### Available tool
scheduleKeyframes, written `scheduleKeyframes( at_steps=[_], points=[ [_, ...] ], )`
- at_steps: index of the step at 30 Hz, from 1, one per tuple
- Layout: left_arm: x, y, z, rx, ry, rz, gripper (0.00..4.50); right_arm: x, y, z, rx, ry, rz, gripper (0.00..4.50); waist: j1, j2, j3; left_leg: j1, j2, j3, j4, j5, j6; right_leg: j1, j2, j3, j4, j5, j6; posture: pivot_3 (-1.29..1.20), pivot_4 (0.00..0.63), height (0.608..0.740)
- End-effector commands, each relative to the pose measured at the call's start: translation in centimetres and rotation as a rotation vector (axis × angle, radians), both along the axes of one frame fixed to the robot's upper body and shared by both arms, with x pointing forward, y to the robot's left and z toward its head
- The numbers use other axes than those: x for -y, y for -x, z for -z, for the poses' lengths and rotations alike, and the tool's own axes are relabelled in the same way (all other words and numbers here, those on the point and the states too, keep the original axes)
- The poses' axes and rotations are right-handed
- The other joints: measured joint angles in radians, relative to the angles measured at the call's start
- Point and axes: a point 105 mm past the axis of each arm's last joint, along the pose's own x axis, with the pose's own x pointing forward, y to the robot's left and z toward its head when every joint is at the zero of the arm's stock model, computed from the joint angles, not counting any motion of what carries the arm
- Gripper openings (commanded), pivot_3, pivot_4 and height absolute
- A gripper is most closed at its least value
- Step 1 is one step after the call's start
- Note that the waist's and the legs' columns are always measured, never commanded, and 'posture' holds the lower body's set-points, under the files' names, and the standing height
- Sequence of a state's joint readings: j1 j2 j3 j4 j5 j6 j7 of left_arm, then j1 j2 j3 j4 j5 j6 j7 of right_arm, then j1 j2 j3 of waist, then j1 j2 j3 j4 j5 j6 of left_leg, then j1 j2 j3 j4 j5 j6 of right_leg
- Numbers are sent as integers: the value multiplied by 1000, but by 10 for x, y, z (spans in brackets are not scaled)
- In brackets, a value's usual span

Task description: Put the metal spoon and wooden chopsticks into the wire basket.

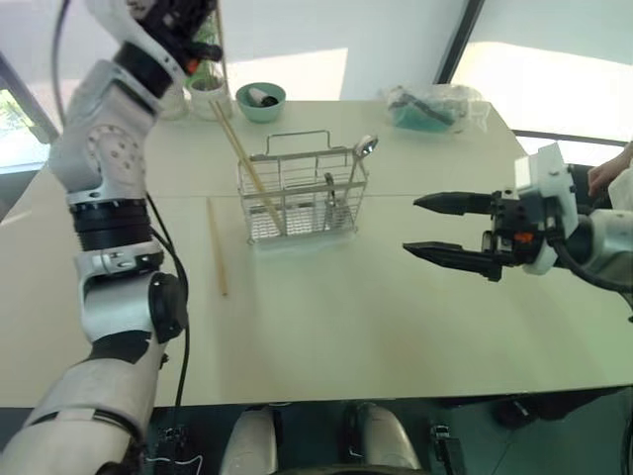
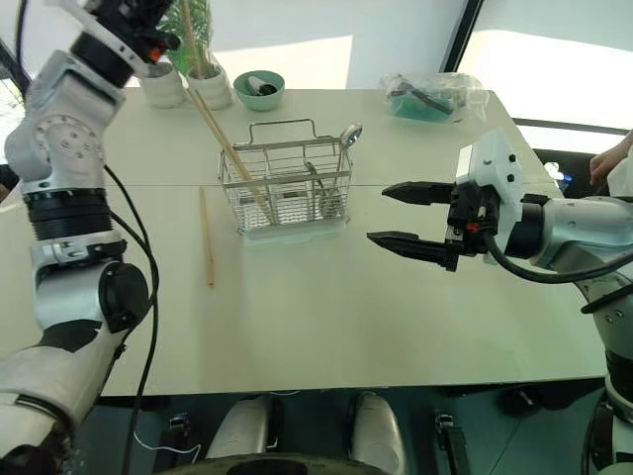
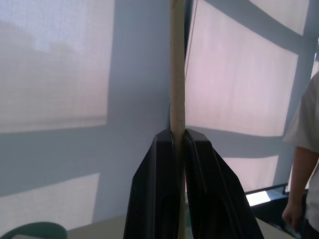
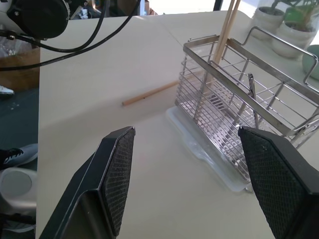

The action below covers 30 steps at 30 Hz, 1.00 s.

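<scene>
The wire basket (image 1: 302,193) stands upright in the middle of the table (image 1: 396,327). The metal spoon (image 1: 365,146) stands in the basket's right end, bowl up. Two wooden chopsticks (image 1: 242,158) lean out of its left end, and another chopstick (image 1: 216,247) lies flat on the table left of the basket. High above the table's far left, my left gripper (image 3: 178,132) is shut on one more chopstick (image 3: 177,59), which it holds upright. My right gripper (image 1: 410,226) hovers open to the right of the basket, pointing at it, with nothing between its fingers (image 4: 117,169).
A small teal bowl (image 1: 261,99) and white plant pots (image 1: 203,94) stand at the far left edge of the table. A crumpled plastic bag (image 1: 435,107) lies at the far right. A person's hand (image 1: 608,173) shows at the right edge.
</scene>
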State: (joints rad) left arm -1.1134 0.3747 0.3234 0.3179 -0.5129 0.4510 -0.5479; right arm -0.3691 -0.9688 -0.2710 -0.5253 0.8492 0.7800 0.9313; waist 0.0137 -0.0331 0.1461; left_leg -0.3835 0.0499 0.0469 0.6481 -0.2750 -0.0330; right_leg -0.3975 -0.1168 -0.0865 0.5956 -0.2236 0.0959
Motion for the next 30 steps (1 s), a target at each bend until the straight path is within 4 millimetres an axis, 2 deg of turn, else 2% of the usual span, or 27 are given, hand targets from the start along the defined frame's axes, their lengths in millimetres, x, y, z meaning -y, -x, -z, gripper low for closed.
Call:
scheduleKeyframes(
  at_steps=[1,10,16,20,23,29,30],
  points=[
    [14,2,15,-20,-3,32,56,1,4,-9,44,-8,11,3448,0,0,0,0,0,0,0,0,0,0,0,0,0,0,0,0,150,717],
    [32,5,60,-95,-33,53,56,3,3,-11,54,-21,48,3448,0,0,0,-1,0,-1,0,0,0,0,0,0,0,0,0,0,150,717],
    [34,7,85,-95,-126,26,56,5,-2,-16,65,-42,76,3448,1,0,0,-1,0,-1,0,0,0,0,0,0,-1,0,-1,0,150,717],
    [31,6,94,-105,-129,3,56,6,-5,-20,73,-57,86,3448,1,0,0,-1,0,-1,0,0,0,0,0,0,-1,0,-1,0,150,717],
    [29,6,100,-122,-111,-1,1191,7,-8,-25,78,-73,96,3448,1,0,1,-1,0,-1,0,0,0,0,0,0,-2,0,-1,0,150,717],
    [26,10,95,-126,-50,19,4326,9,-13,-29,79,-82,106,3448,1,0,1,-2,0,-1,0,0,0,-1,0,0,-2,0,-1,0,150,717],
    [24,11,93,-125,-50,13,4423,10,-14,-29,79,-83,107,3448,1,0,1,-2,0,-1,0,0,0,-1,0,0,-2,0,-1,0,150,717]
  ],
)
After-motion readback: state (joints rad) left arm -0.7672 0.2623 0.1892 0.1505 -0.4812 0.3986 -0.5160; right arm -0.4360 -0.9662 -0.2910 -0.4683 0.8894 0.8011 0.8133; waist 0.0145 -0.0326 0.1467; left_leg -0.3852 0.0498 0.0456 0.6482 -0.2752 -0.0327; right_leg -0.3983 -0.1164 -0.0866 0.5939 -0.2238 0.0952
